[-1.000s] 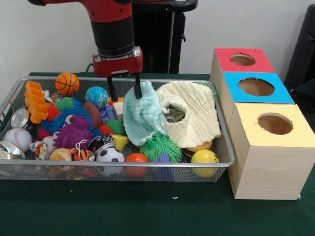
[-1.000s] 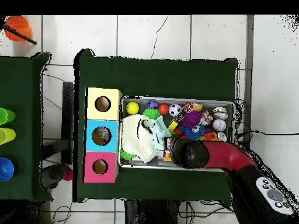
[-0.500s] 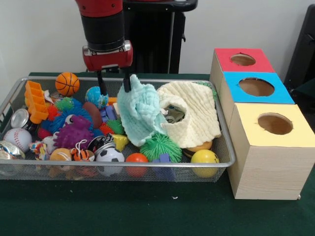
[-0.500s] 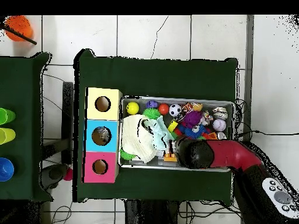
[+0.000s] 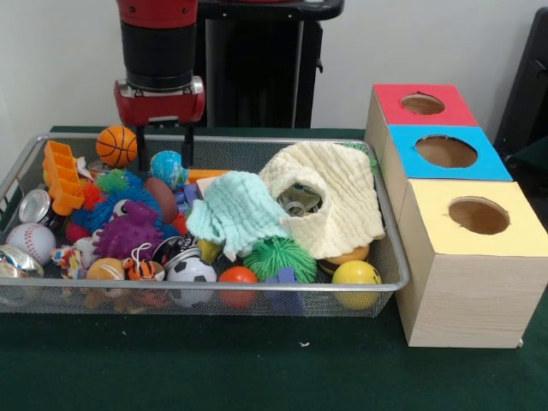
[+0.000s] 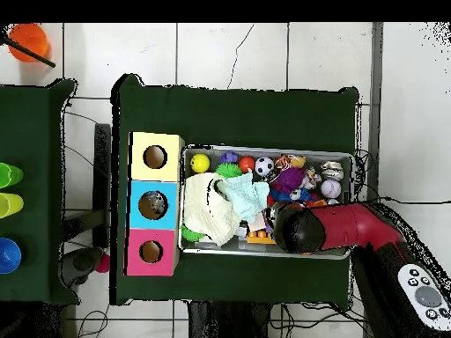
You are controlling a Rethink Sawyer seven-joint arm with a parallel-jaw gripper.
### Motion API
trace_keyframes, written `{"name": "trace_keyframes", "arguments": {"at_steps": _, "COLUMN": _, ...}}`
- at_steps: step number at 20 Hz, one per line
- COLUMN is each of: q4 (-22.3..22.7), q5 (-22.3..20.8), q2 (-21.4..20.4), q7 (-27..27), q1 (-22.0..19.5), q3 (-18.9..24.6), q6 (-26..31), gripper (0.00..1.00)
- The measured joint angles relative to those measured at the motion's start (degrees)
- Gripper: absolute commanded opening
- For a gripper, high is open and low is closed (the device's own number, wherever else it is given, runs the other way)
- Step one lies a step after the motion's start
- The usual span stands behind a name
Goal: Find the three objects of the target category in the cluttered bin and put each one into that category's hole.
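The wire-mesh bin (image 5: 205, 288) is full of toys and two cloths; it also shows in the overhead view (image 6: 269, 150). A silvery can (image 5: 34, 205) lies at the bin's left end, with a crumpled foil lump (image 5: 17, 259) in front of it. Another shiny metal item (image 5: 298, 203) peeks out of a fold in the cream cloth (image 5: 338, 201). My gripper (image 5: 164, 152) is open and empty, hanging above a globe ball (image 5: 168, 167) at the bin's back. The blue-topped box's hole (image 5: 445, 151) (image 6: 153, 205) is the middle one of three.
A teal cloth (image 5: 235, 218) lies spread over toys in the bin's middle. Spiky balls, sports balls and an orange tray (image 5: 62, 175) fill the left half. The red-topped box's hole (image 5: 422, 104) and the yellow-topped box's hole (image 5: 478, 215) flank the blue one. In the overhead view the arm (image 6: 339, 227) covers the gripper.
The gripper carried the teal cloth toward the picture's left, its fingers already open, and moved on level. The cloth has dropped flat onto the toys. The gripper is now empty.
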Motion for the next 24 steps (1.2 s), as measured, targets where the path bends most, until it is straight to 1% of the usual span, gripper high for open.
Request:
{"name": "trace_keyframes", "arguments": {"at_steps": 4, "q4": -0.52, "q5": -1.54, "q2": -0.47, "q7": -0.33, "q1": -0.87, "q3": 0.42, "q6": 0.84, "gripper": 1.0}}
{"name": "trace_keyframes", "arguments": {"at_steps": 11, "q4": -0.91, "q5": -1.81, "q2": -1.57, "q7": -1.44, "q1": -3.2, "q3": 2.02, "q6": 2.76, "gripper": 1.0}}
{"name": "trace_keyframes", "arguments": {"at_steps": 18, "q4": -1.4, "q5": -1.81, "q2": -3.67, "q7": -5.35, "q1": -5.21, "q3": 3.51, "q6": 5.32, "gripper": 1.0}}
{"name": "trace_keyframes", "arguments": {"at_steps": 24, "q4": -2.18, "q5": -1.82, "q2": -4.4, "q7": -6.99, "q1": -6.15, "q3": 3.5, "q6": 5.88, "gripper": 1.0}}
